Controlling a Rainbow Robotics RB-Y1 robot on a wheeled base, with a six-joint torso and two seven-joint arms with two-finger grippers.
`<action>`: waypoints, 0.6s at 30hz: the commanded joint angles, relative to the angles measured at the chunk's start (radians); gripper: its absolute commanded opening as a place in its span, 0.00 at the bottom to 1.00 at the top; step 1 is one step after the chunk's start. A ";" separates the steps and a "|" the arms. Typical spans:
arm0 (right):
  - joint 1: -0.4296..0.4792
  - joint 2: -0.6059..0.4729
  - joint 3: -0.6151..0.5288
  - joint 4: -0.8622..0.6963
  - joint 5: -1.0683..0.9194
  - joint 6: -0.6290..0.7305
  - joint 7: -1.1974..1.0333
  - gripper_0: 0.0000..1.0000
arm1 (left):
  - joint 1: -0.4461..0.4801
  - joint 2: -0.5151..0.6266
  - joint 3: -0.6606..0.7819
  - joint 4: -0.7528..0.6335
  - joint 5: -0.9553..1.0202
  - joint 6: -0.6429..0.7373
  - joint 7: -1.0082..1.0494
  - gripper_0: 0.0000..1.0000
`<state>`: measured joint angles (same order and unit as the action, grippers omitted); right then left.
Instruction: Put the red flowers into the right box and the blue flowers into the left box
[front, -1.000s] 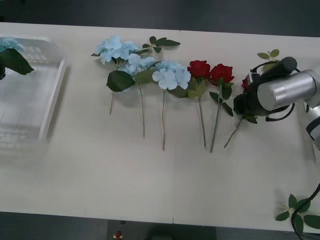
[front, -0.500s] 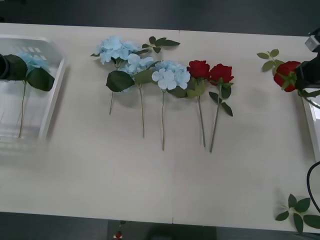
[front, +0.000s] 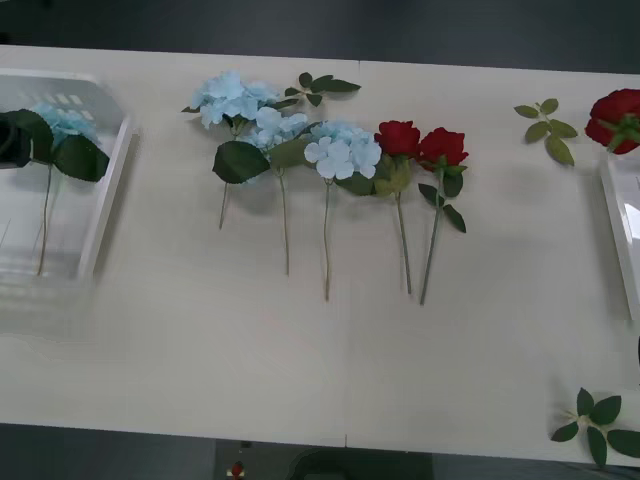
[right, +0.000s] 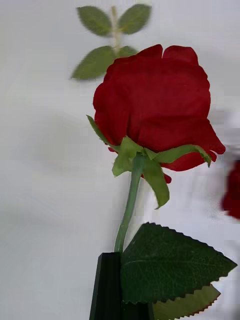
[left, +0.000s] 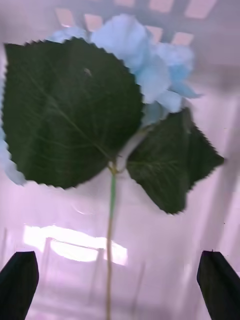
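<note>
We saw the white latticed plastic tray-like left box (front: 100, 215) at the table's left edge, and inside it lay one pale-blue hydrangea cluster (front: 62, 120) with broad dark-green leaves, its thin stem running along the box floor. In the left wrist view that same hydrangea cluster (left: 145, 60) rested on the bottom of the box, and the left gripper (left: 117, 285) hung above it with its black fingers (left: 19, 282) spread wide at both corners, touching nothing.

On the pale table top (front: 300, 360), three more blue flowers (front: 285, 135) lay side by side near the middle, stems pointing toward us. Just to their right lay two red flowers (front: 420, 145), blooms nearly touching, stems parallel.

At the far right edge, a deep-red rose (front: 617, 118) was lifted above the far end of the white shallow right box (front: 618, 225), of which we saw a white rim. In the right wrist view the right gripper (right: 120, 290) had its black fingers (right: 106, 287) closed on the green stem of that rose (right: 155, 107), with a serrated dark leaf in front of them.

A loose green leaf sprig (front: 545, 118) lay just left of the held rose, another sprig (front: 320, 88) behind the hydrangeas, and a third (front: 598, 420) at the table's near right corner.
</note>
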<state>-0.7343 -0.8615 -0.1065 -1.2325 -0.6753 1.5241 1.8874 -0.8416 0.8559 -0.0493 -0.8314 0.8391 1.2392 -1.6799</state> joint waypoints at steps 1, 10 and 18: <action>-0.025 -0.099 -0.021 -0.009 0.062 -0.016 0.127 0.00 | -0.036 0.075 0.045 -0.068 0.170 0.094 -0.066 0.92; -0.025 -0.180 -0.055 0.153 0.157 -0.119 0.308 0.00 | -0.033 0.087 -0.026 -0.069 0.584 0.117 -0.096 0.92; -0.025 -0.183 -0.096 0.462 0.194 -0.392 0.441 0.00 | -0.033 0.072 -0.233 -0.140 0.811 -0.043 -0.101 0.92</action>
<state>-0.7344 -1.0110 -0.2038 -0.8168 -0.4815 1.1662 2.2962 -0.8417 0.9111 -0.2490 -0.9187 1.6091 1.2422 -1.7304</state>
